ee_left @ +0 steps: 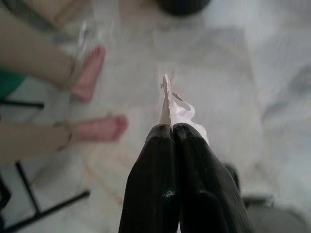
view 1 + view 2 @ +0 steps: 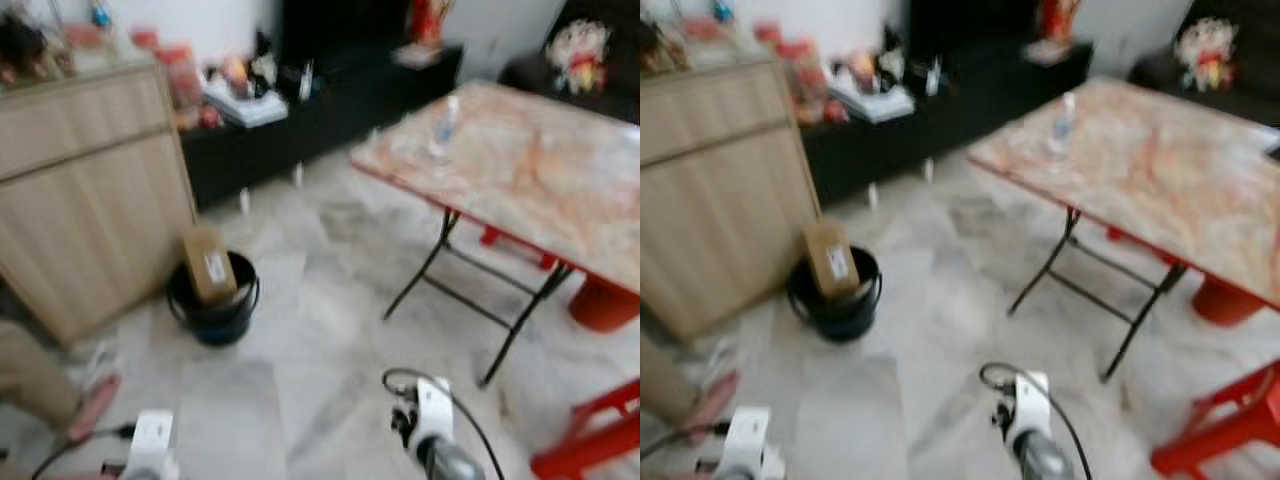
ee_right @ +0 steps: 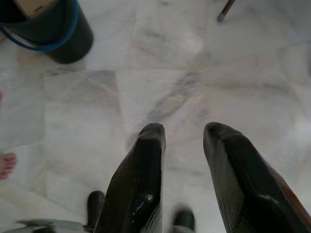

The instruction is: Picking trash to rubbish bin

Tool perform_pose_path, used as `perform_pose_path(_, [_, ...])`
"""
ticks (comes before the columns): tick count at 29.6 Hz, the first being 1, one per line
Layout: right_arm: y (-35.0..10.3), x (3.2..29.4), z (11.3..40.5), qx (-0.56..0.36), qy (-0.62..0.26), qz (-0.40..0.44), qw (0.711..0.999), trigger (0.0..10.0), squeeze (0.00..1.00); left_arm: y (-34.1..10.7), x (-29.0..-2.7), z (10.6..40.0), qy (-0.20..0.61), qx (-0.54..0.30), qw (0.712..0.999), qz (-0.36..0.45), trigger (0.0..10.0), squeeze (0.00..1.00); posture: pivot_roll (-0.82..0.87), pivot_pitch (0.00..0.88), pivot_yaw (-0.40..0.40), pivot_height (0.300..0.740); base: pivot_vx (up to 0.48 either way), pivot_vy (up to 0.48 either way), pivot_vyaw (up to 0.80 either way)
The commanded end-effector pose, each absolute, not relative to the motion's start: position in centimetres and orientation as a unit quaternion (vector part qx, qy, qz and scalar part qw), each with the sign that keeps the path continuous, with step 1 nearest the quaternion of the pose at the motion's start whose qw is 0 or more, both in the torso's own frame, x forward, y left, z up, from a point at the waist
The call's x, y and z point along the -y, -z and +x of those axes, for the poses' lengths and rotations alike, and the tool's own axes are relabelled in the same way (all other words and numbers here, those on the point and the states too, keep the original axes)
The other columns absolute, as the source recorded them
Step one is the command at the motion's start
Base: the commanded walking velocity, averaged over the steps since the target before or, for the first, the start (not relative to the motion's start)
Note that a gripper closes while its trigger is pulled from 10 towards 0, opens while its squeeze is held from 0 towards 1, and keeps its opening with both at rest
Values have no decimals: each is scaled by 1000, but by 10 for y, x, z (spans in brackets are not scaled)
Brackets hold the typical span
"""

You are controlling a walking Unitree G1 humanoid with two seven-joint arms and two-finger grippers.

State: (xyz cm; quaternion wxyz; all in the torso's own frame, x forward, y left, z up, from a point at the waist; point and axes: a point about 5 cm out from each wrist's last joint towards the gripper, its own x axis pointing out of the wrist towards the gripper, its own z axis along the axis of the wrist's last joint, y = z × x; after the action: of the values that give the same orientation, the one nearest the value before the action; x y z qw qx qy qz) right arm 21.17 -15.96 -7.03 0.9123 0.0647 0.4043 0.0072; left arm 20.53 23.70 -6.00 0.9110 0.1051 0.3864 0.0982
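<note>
Left gripper (image 1: 167, 127) pinches a white tissue scrap (image 1: 174, 106), fingers tight together. Bin (image 2: 212, 297) sits ahead, slightly right of it, w/ cardboard box (image 2: 207, 264) inside. Right gripper (image 3: 182, 133) apart, empty, farther from bin.

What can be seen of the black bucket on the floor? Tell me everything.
The round black plastic bucket stands upright on the pale marble-look floor, close beside the light wooden cabinet. A thin handle runs along its rim, blue in the right wrist view. A brown cardboard box with a white label juts from its open top.
</note>
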Motion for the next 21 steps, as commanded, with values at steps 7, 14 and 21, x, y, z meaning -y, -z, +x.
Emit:
perform_pose_path(7, [70,168,212,-404,12,68,912,10000,0,66,-236,196,-102,-401,905,98,10000,0,-9,0,-58,740,314,0,343])
perform_pose_path(14, [72,166,208,-409,15,75,909,10000,0,66,-238,195,-107,-404,904,96,10000,0,4,0,-63,740,314,0,0])
perform_pose_path(21, [72,165,209,-409,8,72,910,10000,0,66,-237,195,-106,-402,905,95,10000,0,6,0,-69,740,314,0,0])
